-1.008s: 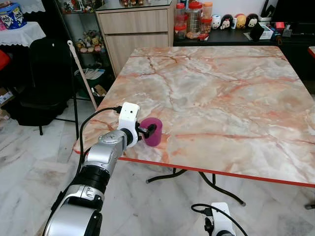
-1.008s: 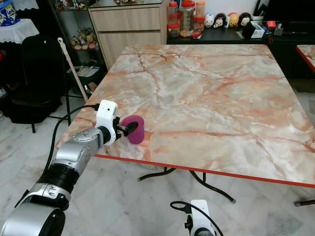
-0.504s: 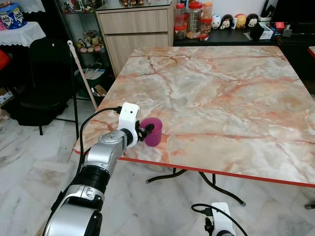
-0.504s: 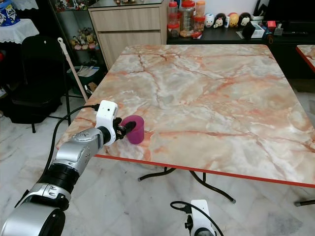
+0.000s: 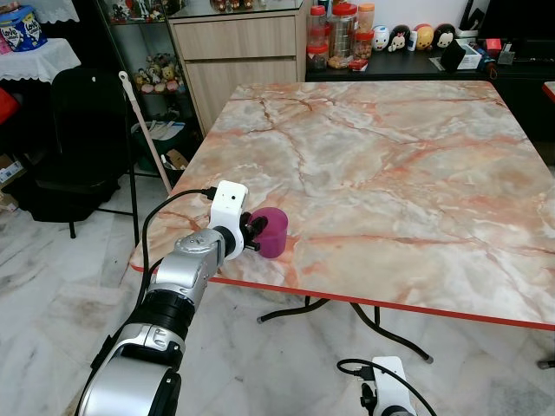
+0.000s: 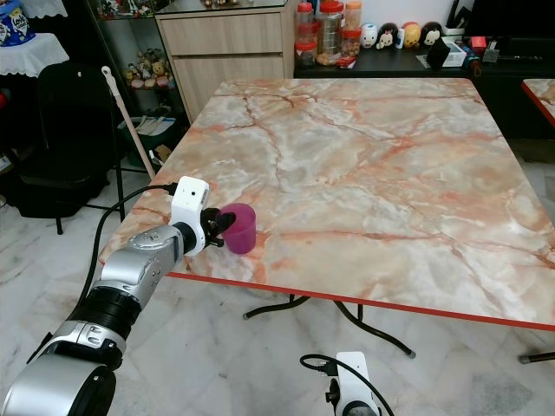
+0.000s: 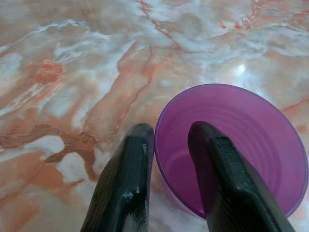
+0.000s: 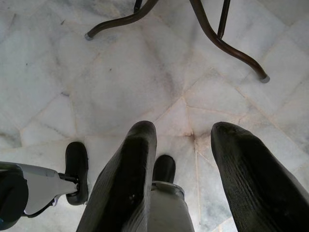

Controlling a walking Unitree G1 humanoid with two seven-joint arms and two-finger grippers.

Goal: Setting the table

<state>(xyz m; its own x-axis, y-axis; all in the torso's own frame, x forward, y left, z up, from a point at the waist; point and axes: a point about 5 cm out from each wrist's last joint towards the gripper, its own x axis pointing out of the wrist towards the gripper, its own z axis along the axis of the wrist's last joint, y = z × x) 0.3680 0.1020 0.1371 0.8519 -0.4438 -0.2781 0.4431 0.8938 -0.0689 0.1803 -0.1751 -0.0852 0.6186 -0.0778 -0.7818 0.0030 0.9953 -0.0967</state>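
Since a second ago the purple cup (image 5: 272, 231) has moved slightly right, its mouth still facing up, and the left pincer (image 7: 169, 140) has barely shifted. One finger (image 7: 126, 179) sits outside the cup's wall and the other inside, pinching the rim. Low by the marble floor (image 8: 120, 82), the right pincer (image 8: 186, 145) hangs idle, spread apart. Just beyond, the cup stands near the table's (image 5: 390, 165) near-left edge. Farther back, jars (image 5: 340, 35) line a dark counter.
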